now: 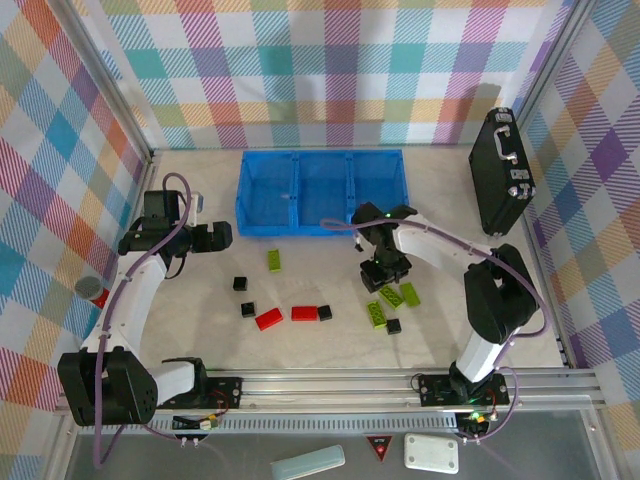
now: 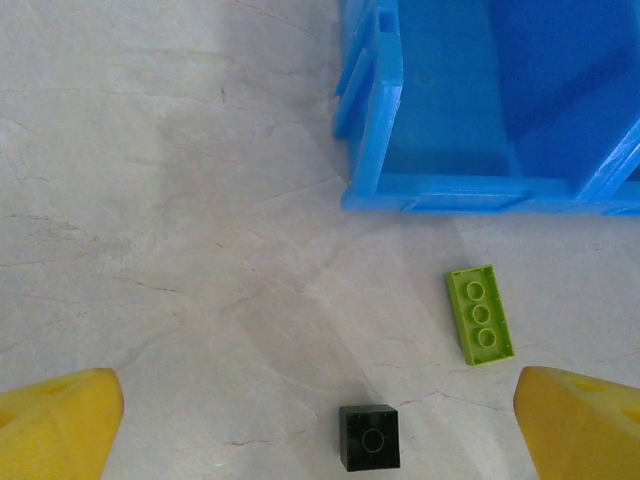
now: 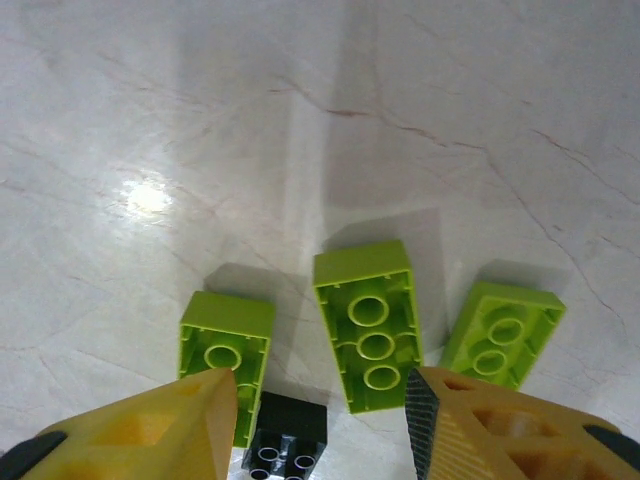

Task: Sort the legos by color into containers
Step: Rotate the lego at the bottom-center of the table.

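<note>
Nearside of the blue tray (image 1: 320, 232), on the desk (image 1: 300, 285), our right tool (image 3: 320, 378) stands part-open astride a green brick (image 3: 365, 320). Neighbouring bricks (image 3: 225, 345) crowd it, so we risk pinching two; left tool (image 2: 318, 385) wide apart.

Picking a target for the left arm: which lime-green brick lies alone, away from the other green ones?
The lime-green brick just outside the blue tray; the other three green bricks cluster by the right gripper.

Three lime-green oblong plastic bricks (image 3: 368, 325) lie hollow side up at the right gripper (image 3: 320, 385): one between its fingers (image 3: 480, 430), one outside each. A small black square brick (image 3: 288, 440) lies nearer the wrist. Ahead of the left gripper (image 2: 315, 385): one hollow-side-up green brick (image 2: 479, 314), one black brick (image 2: 369, 436), and the bright-blue plastic tray (image 2: 440, 190) corner.
</note>
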You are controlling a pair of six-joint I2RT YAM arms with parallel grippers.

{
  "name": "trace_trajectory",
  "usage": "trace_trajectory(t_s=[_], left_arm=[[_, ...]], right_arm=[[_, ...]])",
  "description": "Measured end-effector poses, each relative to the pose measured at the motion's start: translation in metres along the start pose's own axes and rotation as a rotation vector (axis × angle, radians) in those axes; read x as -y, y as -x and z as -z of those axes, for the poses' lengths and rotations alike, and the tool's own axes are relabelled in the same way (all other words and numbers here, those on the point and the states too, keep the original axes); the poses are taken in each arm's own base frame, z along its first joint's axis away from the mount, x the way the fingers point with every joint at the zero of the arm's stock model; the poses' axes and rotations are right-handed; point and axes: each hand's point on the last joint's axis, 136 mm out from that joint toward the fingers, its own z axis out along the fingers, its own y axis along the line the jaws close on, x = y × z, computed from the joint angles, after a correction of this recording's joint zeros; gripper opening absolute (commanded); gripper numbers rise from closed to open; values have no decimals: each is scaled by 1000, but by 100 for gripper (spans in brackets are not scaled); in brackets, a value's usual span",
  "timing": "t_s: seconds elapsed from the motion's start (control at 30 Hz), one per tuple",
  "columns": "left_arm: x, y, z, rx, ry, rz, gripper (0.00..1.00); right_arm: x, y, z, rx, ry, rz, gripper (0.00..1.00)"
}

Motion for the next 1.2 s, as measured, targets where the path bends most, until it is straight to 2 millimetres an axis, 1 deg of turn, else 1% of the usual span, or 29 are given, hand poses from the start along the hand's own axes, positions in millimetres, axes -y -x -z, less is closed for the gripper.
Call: trace_trajectory(t_s=[0.1, 0.27, 0.4, 0.93, 1.07, 1.13, 1.2], left_arm=[[0, 0, 0, 0, 0, 0, 100], [0, 0, 0, 0, 0, 0, 100], [0, 0, 0, 0, 0, 0, 100], [0, 0, 0, 0, 1, 0, 100], [0, 0, 0, 0, 2, 0, 100], [0, 0, 0, 0, 2, 0, 100], [0, 0, 0, 0, 2, 0, 100]], right_arm=[[-2, 0, -8, -21, -4, 26, 49], [0, 1, -30, -70, -23, 41, 50], [2, -4, -39, -91, -32, 42, 50], [11, -2, -40, -82, -59, 27, 49], [14, 0, -34, -62, -57, 5, 51], [17, 1, -30, -47, -52, -25, 54], [22, 2, -26, -37, -52, -76, 54]])
